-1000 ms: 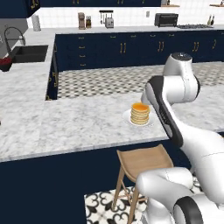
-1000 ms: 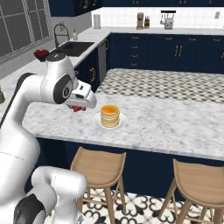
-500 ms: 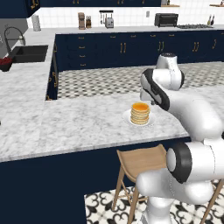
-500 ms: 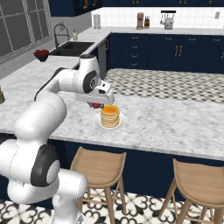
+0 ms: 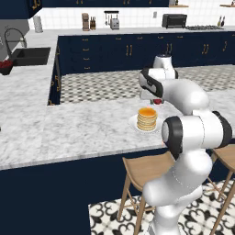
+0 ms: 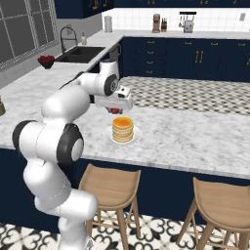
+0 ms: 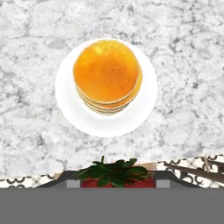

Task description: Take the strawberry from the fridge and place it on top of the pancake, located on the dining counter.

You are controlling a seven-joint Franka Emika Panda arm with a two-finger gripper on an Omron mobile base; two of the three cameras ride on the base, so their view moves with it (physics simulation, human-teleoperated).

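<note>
golden pancake [image 7: 106, 72], white plate [image 7: 144, 105], perhaps red strawberry [image 7: 114, 178].

Marble tabletop [image 5: 69, 128] here is white-grey with a navy base underneath, pretty long slab. Sitting right on it is a white plate [image 7: 131, 118] with a stack of golden pancakes [image 7: 107, 74], not far from the stool-side edge.
</note>
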